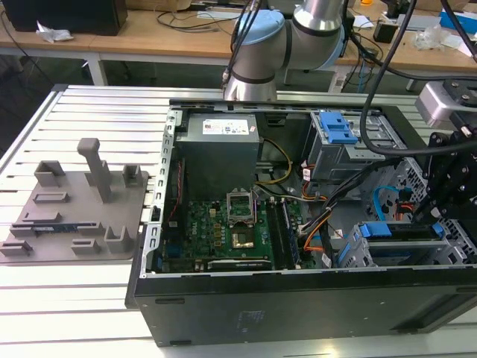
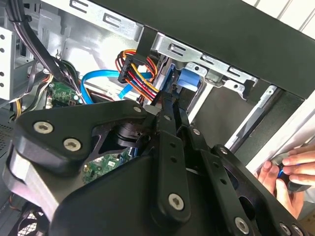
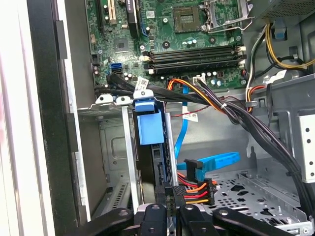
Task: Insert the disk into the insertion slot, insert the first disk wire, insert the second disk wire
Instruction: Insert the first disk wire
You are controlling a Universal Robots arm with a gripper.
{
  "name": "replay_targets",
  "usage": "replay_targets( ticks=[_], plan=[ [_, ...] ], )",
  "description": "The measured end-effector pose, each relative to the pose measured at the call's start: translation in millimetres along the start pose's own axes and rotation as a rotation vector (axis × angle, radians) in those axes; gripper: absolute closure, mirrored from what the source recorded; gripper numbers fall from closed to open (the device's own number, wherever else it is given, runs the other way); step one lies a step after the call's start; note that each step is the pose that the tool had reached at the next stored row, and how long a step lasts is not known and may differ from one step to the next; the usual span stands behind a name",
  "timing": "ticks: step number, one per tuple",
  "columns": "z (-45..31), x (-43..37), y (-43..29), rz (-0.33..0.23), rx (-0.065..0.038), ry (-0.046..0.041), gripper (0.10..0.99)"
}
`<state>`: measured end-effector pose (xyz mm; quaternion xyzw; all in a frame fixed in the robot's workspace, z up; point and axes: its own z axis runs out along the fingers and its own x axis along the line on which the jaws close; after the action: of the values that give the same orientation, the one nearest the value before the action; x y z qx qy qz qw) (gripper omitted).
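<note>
Slotted aluminium table, wooden benches behind, strewn with cables, floor perhaps dark

Smooth blue plastic disk frame, dull sheet-metal insertion slot, matt black claw

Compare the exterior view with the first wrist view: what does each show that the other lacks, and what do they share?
The exterior view adds the grey parts tray on the slatted table, the power supply and the arm. The first wrist view adds the connector on the orange, red and yellow wires, next to the gripper. Both share the motherboard and the disk in its blue carrier.
</note>
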<state>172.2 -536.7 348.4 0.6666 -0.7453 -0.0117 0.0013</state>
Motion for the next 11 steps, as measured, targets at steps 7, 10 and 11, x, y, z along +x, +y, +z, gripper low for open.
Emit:
replay_targets(
  ticks=[7,10,11],
  plan=[
    [1.9,0.0,0.0,0.000,0.000,0.0001,0.918],
    [2.8,0.0,-0.1,0.000,0.000,0.0000,0.918],
    [3.2,0.0,-0.1,0.000,0.000,0.0001,0.918]
  ],
)
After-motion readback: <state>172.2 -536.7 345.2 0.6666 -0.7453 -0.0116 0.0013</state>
